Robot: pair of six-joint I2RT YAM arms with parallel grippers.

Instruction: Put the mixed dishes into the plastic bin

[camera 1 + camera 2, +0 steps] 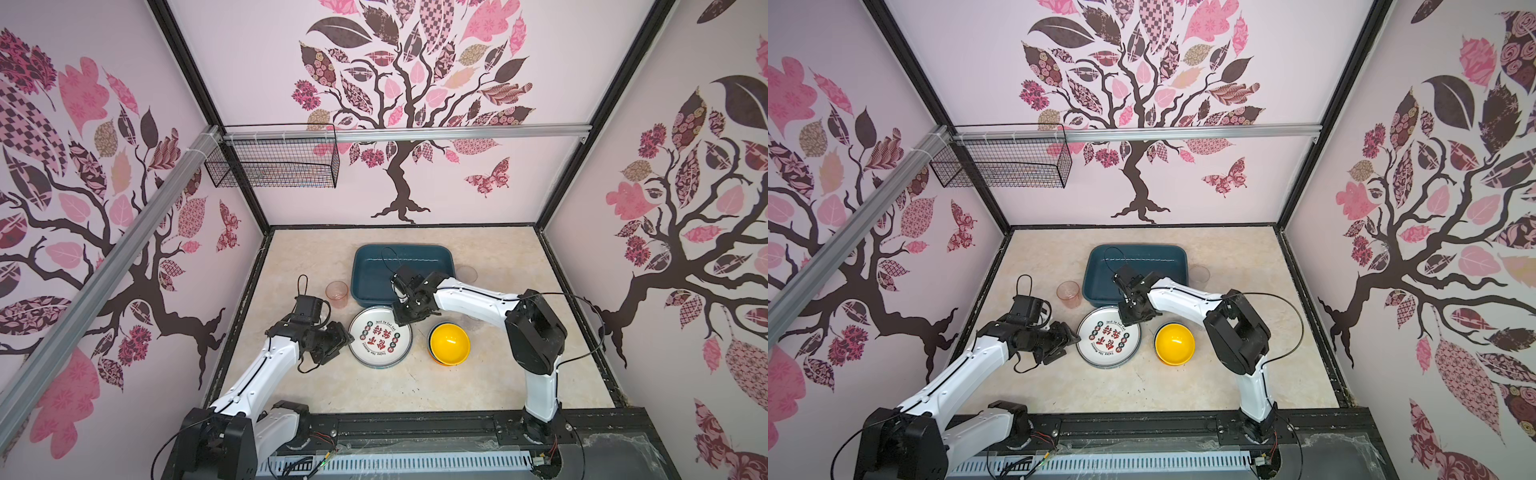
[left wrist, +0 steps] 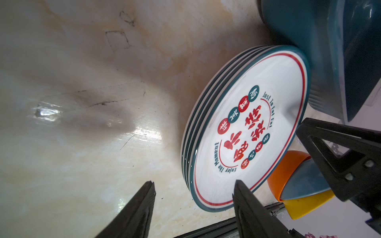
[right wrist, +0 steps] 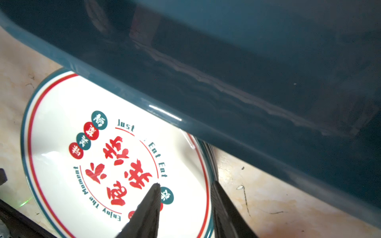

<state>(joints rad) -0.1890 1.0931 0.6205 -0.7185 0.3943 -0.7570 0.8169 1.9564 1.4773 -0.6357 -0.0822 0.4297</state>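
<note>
I see right gripper (image 3: 185,183) part open, jaws astride the plate stack (image 3: 82,127) rim on the bin (image 1: 428,259) side, nothing clamped. My left gripper (image 2: 194,181) is open, empty, just beside the stack's opposite edge. The bin sits just behind the stack.

This is a robot test booth, as in a lab, and not a real home. The space is a closed box: black metal posts (image 1: 183,62) hold three walls (image 1: 478,183) covered with printed wallpaper of a pink and brown tree. Bare aluminium rails (image 1: 415,134) cross the walls, and a wire basket (image 1: 274,166) hangs from one. A left arm (image 1: 257,374) and a right arm (image 1: 469,297), both white and black, stand on a black base (image 1: 415,428) at the front edge of a marble-look counter (image 1: 395,395), with loose cables (image 1: 573,296).
</note>
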